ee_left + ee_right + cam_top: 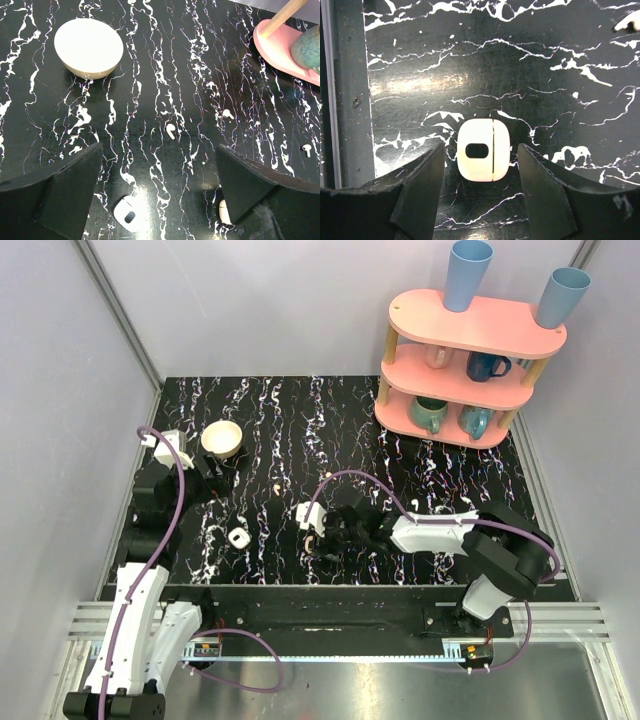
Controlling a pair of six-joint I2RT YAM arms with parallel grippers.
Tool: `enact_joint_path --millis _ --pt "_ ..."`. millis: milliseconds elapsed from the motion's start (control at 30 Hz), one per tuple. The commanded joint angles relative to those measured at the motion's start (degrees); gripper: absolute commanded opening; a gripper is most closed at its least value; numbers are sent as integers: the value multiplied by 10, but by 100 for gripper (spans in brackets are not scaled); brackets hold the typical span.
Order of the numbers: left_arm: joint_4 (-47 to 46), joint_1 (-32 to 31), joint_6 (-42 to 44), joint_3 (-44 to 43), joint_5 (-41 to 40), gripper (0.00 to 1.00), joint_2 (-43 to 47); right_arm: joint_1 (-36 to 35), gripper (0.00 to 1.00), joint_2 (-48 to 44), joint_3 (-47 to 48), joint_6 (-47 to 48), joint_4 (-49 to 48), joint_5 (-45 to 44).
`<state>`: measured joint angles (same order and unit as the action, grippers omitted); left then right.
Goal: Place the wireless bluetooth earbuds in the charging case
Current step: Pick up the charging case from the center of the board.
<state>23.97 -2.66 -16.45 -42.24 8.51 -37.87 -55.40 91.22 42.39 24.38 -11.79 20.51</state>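
Observation:
A closed white charging case (pixel 482 150) with a dark oval lies on the black marbled table. My right gripper (pixel 480 149) is open and low, a finger on either side of the case, with gaps on both sides. In the top view this gripper (pixel 320 538) covers that case. A second white case (pixel 238 537) lies to its left; it also shows in the left wrist view (pixel 129 215). Three tiny white earbuds (pixel 171 130) (pixel 227 113) (pixel 306 149) lie loose on the table. One of them shows in the right wrist view. My left gripper (pixel 208 476) is open and empty, above the table (pixel 159 150).
A cream bowl (pixel 222 438) stands at the back left, close to my left gripper. A pink three-tier rack (pixel 470 365) with mugs and blue cups stands at the back right. The table's near edge and a grey rail (pixel 350 100) run close beside the right gripper's case.

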Motion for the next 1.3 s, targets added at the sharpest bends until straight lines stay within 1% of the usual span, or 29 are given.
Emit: enact_joint_path --millis 0,133,333,400,500,633,733,1033,1267 --pt "-13 4 -5 -11 -17 99 4 -2 66 21 9 -5 -34 2" --pt "-14 5 -6 -11 -17 99 2 -2 69 15 0 -2 -44 10" --pt "-14 5 -7 -11 -18 99 -1 -2 66 26 -11 5 -55 -9" --pt "-14 5 -7 -11 -17 99 -1 -2 67 27 -15 -6 -67 -21" --pt "-14 6 -7 -11 -17 99 -4 -2 68 25 -22 3 -82 -15" --pt "-14 7 -8 -11 -17 99 -4 -2 68 35 -14 12 -59 1" --pt "-14 8 -8 -11 -16 99 -4 -1 69 34 -20 8 -68 1" --pt "-16 9 -8 -10 -12 99 -6 -2 64 45 -20 24 -60 10" --pt "-17 9 -8 -10 -8 99 -7 -1 64 51 -24 51 -44 11"
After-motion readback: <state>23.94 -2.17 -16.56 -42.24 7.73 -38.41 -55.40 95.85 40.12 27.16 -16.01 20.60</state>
